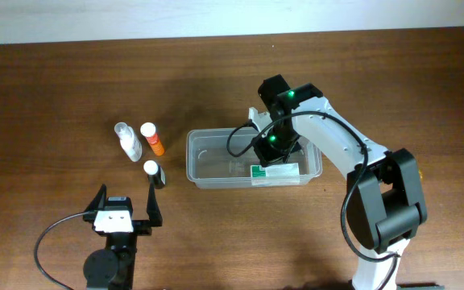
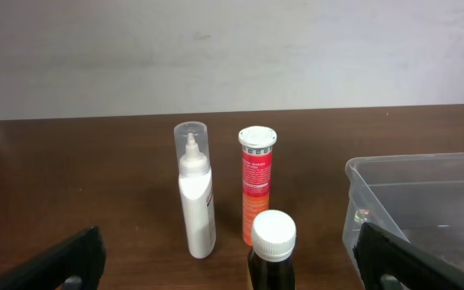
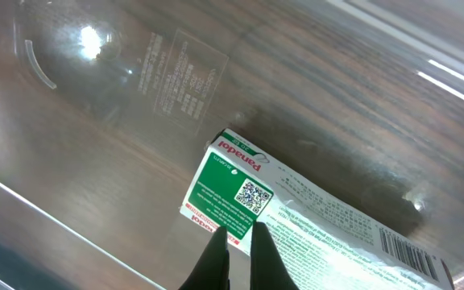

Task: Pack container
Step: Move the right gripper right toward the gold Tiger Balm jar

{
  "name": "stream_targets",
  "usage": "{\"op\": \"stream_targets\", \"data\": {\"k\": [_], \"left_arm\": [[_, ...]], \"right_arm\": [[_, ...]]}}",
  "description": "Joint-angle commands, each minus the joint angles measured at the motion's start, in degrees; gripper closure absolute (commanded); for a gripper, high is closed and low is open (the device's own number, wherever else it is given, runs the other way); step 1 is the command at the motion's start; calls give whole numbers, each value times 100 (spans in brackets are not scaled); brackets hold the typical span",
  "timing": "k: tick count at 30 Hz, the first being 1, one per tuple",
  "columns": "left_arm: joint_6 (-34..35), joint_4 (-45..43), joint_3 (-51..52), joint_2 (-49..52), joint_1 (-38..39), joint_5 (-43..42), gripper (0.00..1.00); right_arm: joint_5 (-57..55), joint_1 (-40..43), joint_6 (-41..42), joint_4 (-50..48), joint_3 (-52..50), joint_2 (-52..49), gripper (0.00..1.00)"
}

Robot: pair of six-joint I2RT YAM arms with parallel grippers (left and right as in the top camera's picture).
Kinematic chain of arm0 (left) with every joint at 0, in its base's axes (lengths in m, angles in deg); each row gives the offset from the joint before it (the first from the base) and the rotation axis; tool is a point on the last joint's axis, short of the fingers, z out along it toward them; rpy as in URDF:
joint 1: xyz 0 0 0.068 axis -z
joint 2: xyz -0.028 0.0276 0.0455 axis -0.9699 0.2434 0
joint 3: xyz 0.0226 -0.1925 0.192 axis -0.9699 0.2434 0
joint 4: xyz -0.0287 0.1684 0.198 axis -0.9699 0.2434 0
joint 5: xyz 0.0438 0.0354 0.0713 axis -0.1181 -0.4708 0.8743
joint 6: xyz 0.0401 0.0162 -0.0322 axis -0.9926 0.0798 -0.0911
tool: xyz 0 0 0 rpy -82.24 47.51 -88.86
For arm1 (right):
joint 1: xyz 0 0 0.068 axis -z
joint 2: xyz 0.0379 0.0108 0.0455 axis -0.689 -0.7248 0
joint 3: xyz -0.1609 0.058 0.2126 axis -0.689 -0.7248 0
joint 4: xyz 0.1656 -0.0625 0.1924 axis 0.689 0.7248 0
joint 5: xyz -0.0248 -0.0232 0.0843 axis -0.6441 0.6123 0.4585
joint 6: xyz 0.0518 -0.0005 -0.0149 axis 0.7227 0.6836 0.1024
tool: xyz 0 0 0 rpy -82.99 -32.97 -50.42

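Right gripper (image 3: 238,259): I see its two tips very close together, right at the green end of the box (image 3: 312,221). I cannot tell if they pinch it.
Right arm: it bends in from the right side and points down into the container (image 1: 202,179).
Left gripper (image 1: 126,203): wide open, holding nothing, well above the table (image 1: 55,97).
Container: in the middle of the table, open on top.
Box: it lies inside the container, along the near wall.
Edges: the near wall is just beside my right tips. The left half of the tub floor is open room.
In front of my left gripper: a dark bottle (image 2: 272,242) with a white cap is closest. Behind it, a white bottle (image 2: 197,201) and an orange tube (image 2: 257,189) stand upright side by side, apart from the container.
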Motion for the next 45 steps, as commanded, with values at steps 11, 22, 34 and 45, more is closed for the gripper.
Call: {"op": "stream_targets", "data": {"k": [11, 22, 34, 45], "left_arm": [[-109, 17, 11, -59, -24, 66, 1], [-109, 17, 11, -59, -24, 66, 1], [-109, 17, 11, -59, -24, 66, 1], [-109, 17, 11, -59, -24, 66, 1]], "right_arm": [[321, 269, 177, 142, 328, 616, 96], [-894, 2374, 485, 1416, 719, 1829, 84], [-542, 5069, 584, 1709, 686, 1628, 2], [-743, 5678, 634, 1209, 243, 1547, 2]]}}
